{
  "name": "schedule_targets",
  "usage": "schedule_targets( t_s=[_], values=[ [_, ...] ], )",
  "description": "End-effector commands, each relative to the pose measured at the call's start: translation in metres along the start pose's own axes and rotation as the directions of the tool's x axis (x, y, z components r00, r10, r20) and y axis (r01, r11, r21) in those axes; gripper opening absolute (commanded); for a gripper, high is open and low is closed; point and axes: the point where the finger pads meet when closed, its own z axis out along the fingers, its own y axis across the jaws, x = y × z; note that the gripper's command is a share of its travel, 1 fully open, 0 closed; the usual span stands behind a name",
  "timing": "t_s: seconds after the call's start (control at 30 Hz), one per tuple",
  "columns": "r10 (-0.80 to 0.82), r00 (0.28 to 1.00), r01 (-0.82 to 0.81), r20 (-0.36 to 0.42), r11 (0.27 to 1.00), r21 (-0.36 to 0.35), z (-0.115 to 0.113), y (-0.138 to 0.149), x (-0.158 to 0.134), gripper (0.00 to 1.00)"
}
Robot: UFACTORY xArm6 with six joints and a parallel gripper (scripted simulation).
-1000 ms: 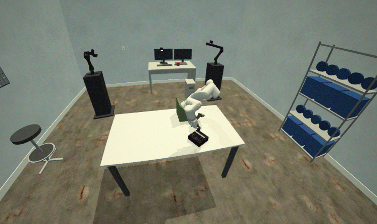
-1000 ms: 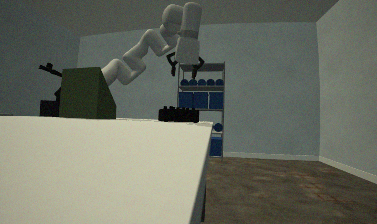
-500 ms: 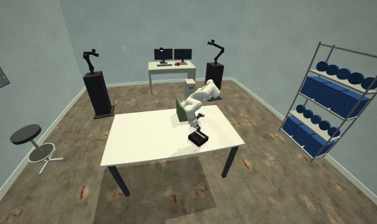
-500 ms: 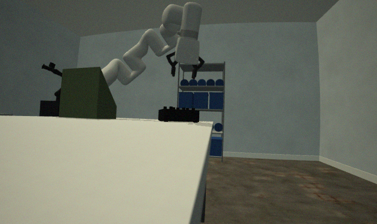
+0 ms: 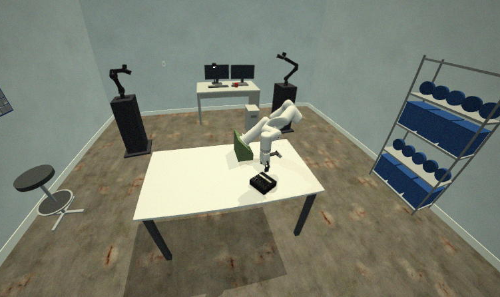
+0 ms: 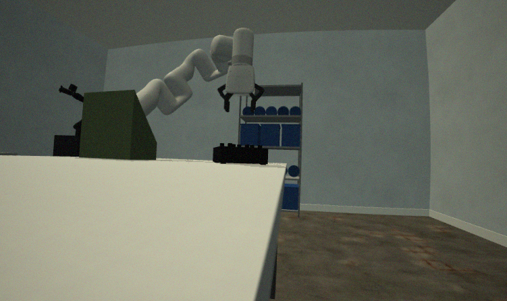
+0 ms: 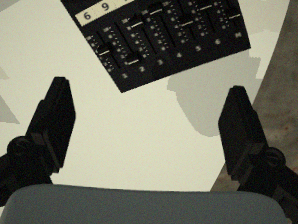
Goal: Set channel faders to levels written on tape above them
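The black lighting desk (image 5: 261,182) stands on its feet on the white table near the front right edge. It also shows in the side view (image 6: 239,154) and in the wrist view (image 7: 156,22). Several faders (image 7: 156,26) with white cap lines stand at differing heights in their slots. My gripper (image 6: 239,108) hangs open and empty well above the desk, fingers pointing down. It also shows in the overhead view (image 5: 266,168) and in the wrist view (image 7: 148,129).
A green wedge-shaped block (image 5: 242,148) stands on the table behind the desk, next to my arm's base. The table's right edge (image 6: 281,194) runs close beside the desk. A shelf rack (image 5: 443,132) with blue boxes stands to the right.
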Motion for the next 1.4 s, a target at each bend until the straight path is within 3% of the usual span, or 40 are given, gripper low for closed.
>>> schedule_targets(
  t_s=[0.0,0.3,0.47,0.67,0.8,0.83,1.37],
  values=[
    [0.025,0.998,-0.023,0.055,0.999,-0.036,0.0,0.003,0.002,1.0],
    [-0.001,0.998,0.003,0.055,0.999,-0.034,0.003,0.003,-0.002,1.0],
    [-0.119,0.991,0.121,0.056,0.992,-0.027,0.019,0.004,-0.018,1.0],
    [-0.426,0.903,0.427,0.061,0.904,0.001,0.066,-0.002,-0.066,1.0],
    [-0.473,0.879,0.474,0.062,0.881,0.007,0.073,-0.004,-0.074,1.0],
    [-0.473,0.879,0.474,0.062,0.881,0.007,0.073,-0.004,-0.074,0.0],
    [-0.473,0.879,0.474,0.062,0.881,0.007,0.073,-0.004,-0.074,0.0]
  ],
)
